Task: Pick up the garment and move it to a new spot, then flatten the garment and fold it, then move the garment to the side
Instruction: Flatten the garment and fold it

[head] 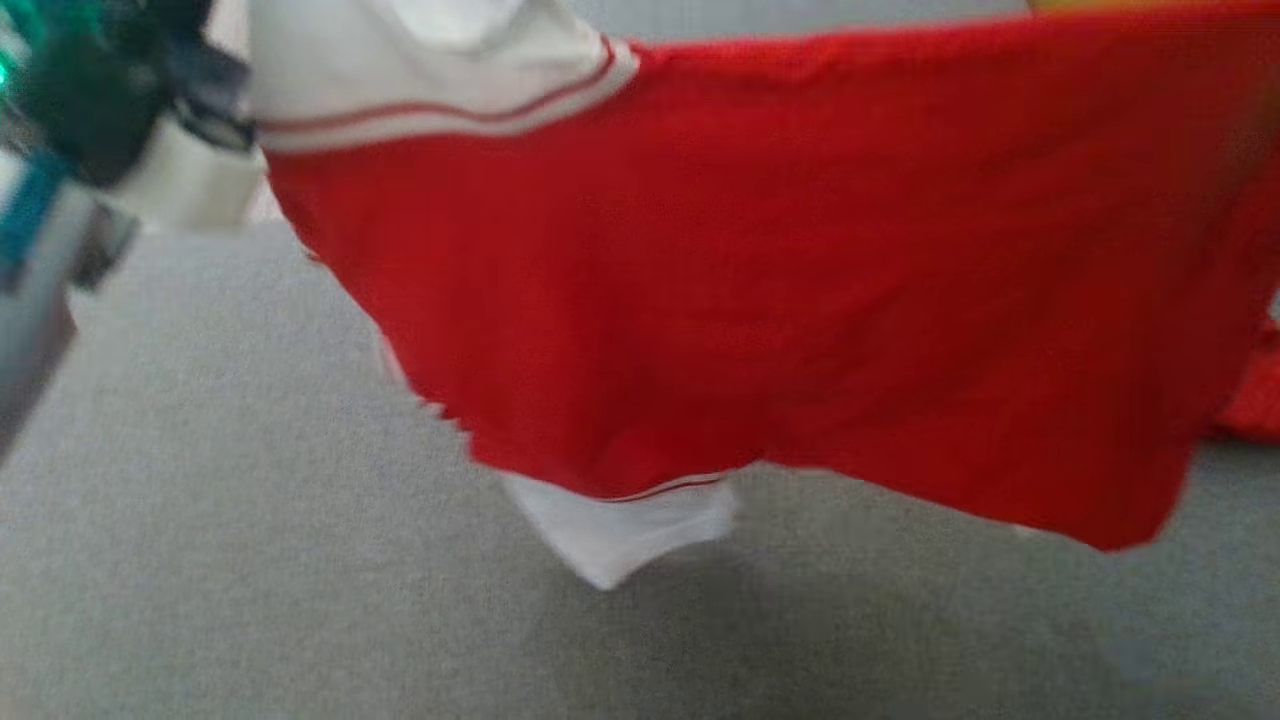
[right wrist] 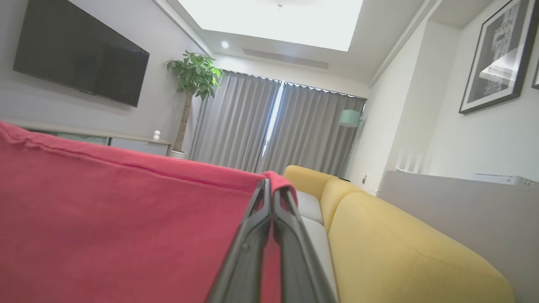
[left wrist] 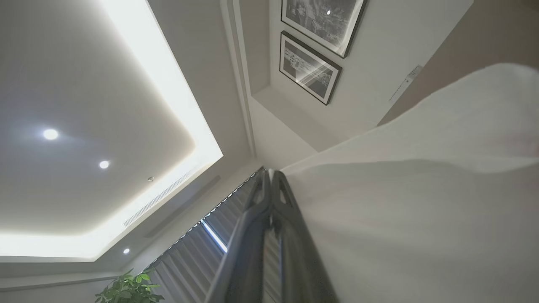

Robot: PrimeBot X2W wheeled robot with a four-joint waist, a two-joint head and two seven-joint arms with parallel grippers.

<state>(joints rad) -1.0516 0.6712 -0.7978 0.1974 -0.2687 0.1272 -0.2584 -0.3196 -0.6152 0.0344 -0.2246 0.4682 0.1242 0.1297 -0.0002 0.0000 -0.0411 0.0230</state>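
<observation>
Garment point(head: 800, 300): one, hanging | left gripper point(left wrist: 269, 174), right gripper point(right wrist: 269, 183): both pinching it

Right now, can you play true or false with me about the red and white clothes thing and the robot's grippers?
1. The garment is mostly red, with white parts. True.
2. The garment lies spread flat on the grey surface. False: it hangs lifted above that surface, held at its top.
3. The right gripper pinches the garment's red edge. True.
4. The left gripper is wide open and holds nothing. False: it is shut on a white part of the garment.
5. The sofa in the right wrist view is blue. False: it is yellow.
</observation>
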